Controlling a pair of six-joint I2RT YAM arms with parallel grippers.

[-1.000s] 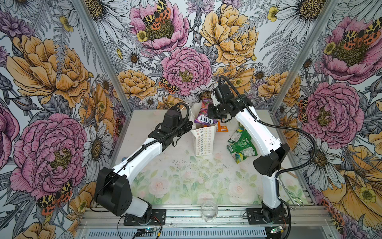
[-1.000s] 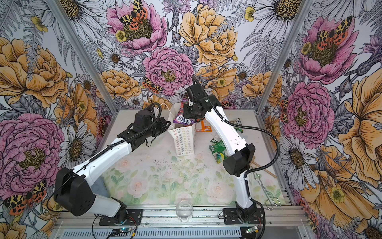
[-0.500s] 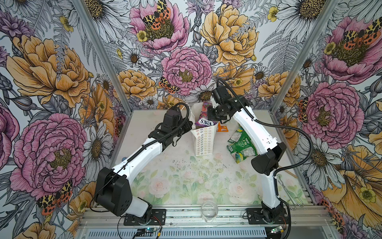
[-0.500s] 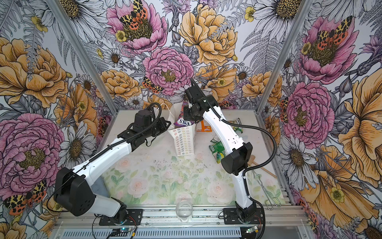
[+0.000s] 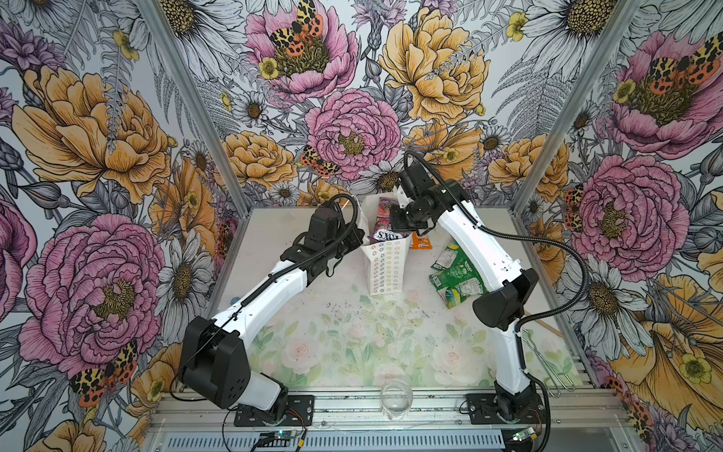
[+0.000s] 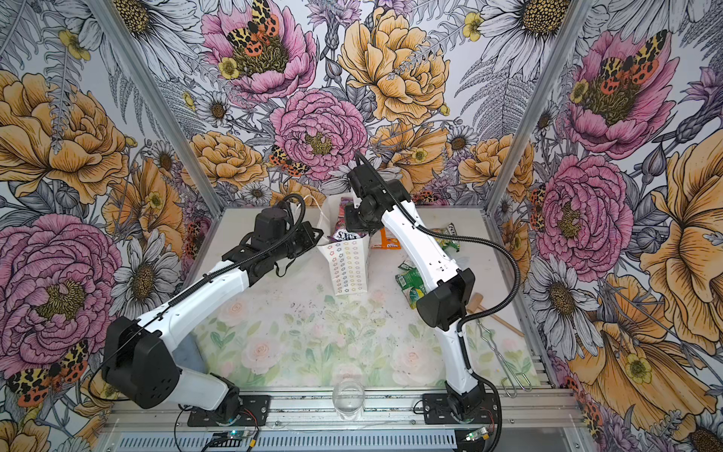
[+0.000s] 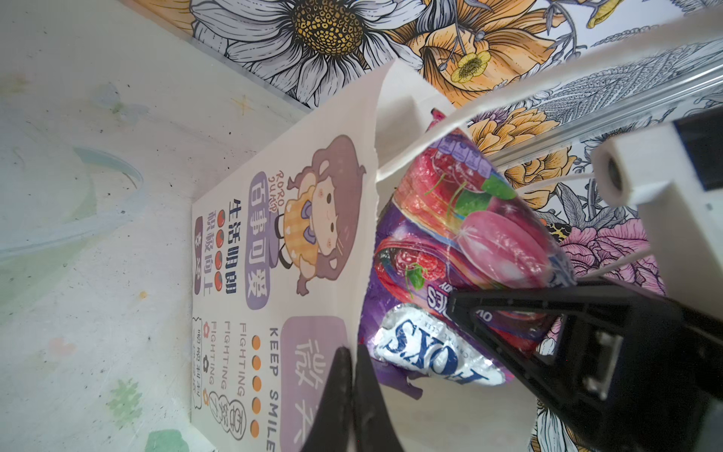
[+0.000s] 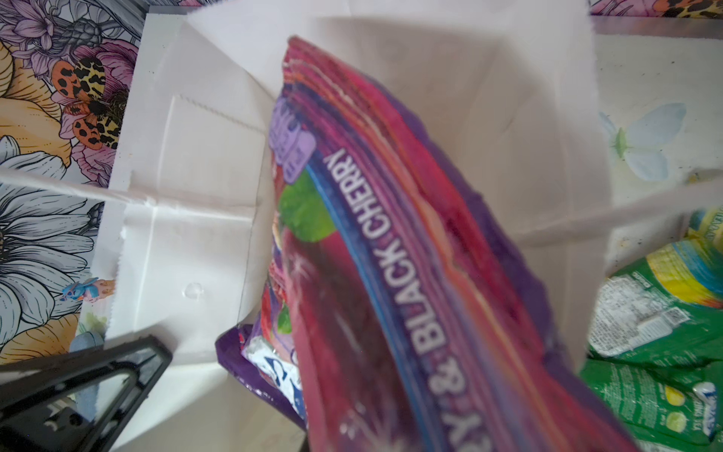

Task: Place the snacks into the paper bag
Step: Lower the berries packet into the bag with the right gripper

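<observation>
Insertion in hand: left gripper [image 7: 350, 395] clamps the paper bag [image 5: 385, 266] rim at frame centre, right gripper [image 5: 397, 226] grips a purple packet [image 8: 391, 242] in its mouth; next, presumably, lower and release.

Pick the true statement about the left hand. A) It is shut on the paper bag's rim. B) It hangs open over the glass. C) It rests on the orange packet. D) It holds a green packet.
A: the left wrist view shows the left hand shut on the rim of the paper bag; the right hand grips the purple packet.
</observation>
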